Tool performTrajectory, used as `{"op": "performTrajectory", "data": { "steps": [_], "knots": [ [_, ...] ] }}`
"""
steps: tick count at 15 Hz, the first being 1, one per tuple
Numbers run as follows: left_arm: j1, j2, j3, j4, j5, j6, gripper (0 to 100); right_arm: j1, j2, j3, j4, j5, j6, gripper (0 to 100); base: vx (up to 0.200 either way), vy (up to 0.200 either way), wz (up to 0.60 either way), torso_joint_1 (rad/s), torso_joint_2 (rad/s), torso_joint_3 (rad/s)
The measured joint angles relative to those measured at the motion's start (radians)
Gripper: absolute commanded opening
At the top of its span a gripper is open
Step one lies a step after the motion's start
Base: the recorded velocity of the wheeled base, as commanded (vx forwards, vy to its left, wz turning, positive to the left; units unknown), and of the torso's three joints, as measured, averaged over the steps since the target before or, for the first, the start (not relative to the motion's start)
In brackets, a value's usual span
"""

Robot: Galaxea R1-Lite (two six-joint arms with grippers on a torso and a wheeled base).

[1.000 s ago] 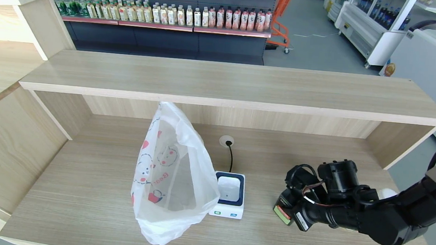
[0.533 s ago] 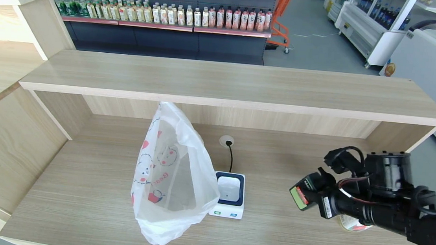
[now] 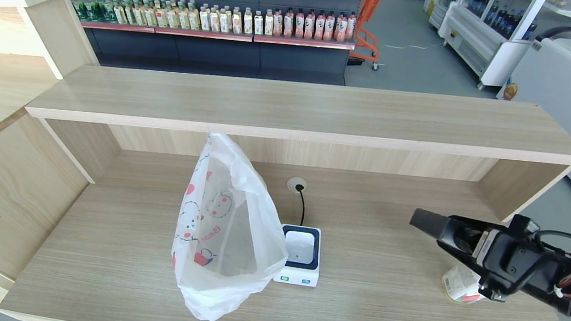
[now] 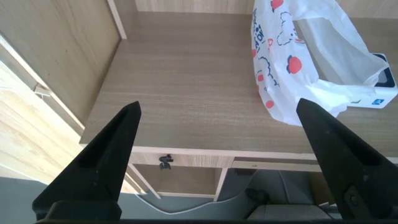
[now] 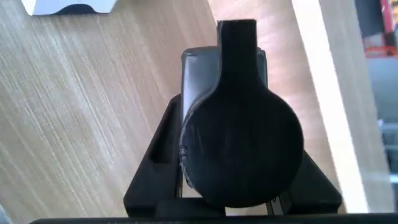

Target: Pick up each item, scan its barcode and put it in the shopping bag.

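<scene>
A white printed shopping bag [image 3: 228,228] hangs from the upper shelf's edge and reaches down to the counter; it also appears in the left wrist view [image 4: 292,56]. Just right of it sits the white and blue barcode scanner [image 3: 300,255]. A small white container with a printed label [image 3: 460,287] lies on the counter near the right front, partly under my right arm. My right gripper [image 3: 415,218] is closed on a small black object and points left, above the counter and just left of the container. Off the counter's front left, my left gripper [image 4: 217,162] is open and holds nothing.
A long wooden shelf [image 3: 310,111] overhangs the back of the counter [image 3: 117,249]. The scanner's cable runs to a hole [image 3: 297,184] in the counter behind it. Side panels [image 3: 520,191] close both ends.
My right arm has drawn back to the right and its wrist has turned, so the gripper now points left. The labelled container under it has come into sight.
</scene>
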Motion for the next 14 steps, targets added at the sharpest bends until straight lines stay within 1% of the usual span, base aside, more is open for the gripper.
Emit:
{"op": "performTrajectory", "data": {
  "steps": [2, 3, 4, 5, 6, 7, 8, 11, 12, 14],
  "knots": [
    [0.000, 0.000, 0.000, 0.000, 0.000, 0.000, 100, 0.000, -0.010, 0.001, 0.002, 0.184, -0.410, 0, 0.000, 0.000, 0.00, 0.000, 0.00, 0.000],
    [0.000, 0.000, 0.000, 0.000, 0.000, 0.000, 100, 0.008, -0.011, 0.001, 0.004, 0.267, -0.583, 0, 0.000, 0.000, 0.00, 0.000, 0.00, 0.000],
    [0.000, 0.000, 0.000, 0.000, 0.000, 0.000, 100, 0.026, -0.008, 0.000, 0.014, 0.322, -0.783, 0, 0.000, 0.000, 0.00, 0.000, 0.00, 0.000],
    [0.000, 0.000, 0.000, 0.000, 0.000, 0.000, 100, 0.069, 0.001, -0.001, 0.042, 0.365, -0.966, 0, 0.000, 0.000, 0.00, 0.000, 0.00, 0.000],
    [0.000, 0.000, 0.000, 0.000, 0.000, 0.000, 100, 0.133, 0.018, -0.003, 0.074, 0.393, -1.093, 0, 0.000, 0.000, 0.00, 0.000, 0.00, 0.000],
    [0.000, 0.000, 0.000, 0.000, 0.000, 0.000, 100, 0.195, 0.037, -0.008, 0.093, 0.407, -1.179, 0, 0.000, 0.000, 0.00, 0.000, 0.00, 0.000],
    [0.000, 0.000, 0.000, 0.000, 0.000, 0.000, 100, 0.252, 0.057, -0.013, 0.101, 0.415, -1.231, 0, 0.000, 0.000, 0.00, 0.000, 0.00, 0.000],
    [0.000, 0.000, 0.000, 0.000, 0.000, 0.000, 100, 0.406, 0.119, -0.023, 0.094, 0.422, -1.297, 0, 0.000, 0.000, 0.00, 0.000, 0.00, 0.000],
    [0.000, 0.000, 0.000, 0.000, 0.000, 0.000, 100, 0.431, 0.135, -0.023, 0.079, 0.422, -1.305, 0, 0.000, 0.000, 0.00, 0.000, 0.00, 0.000],
    [0.000, 0.000, 0.000, 0.000, 0.000, 0.000, 100, 0.449, 0.163, -0.019, 0.056, 0.422, -1.307, 0, 0.000, 0.000, 0.00, 0.000, 0.00, 0.000]
  ]
}}
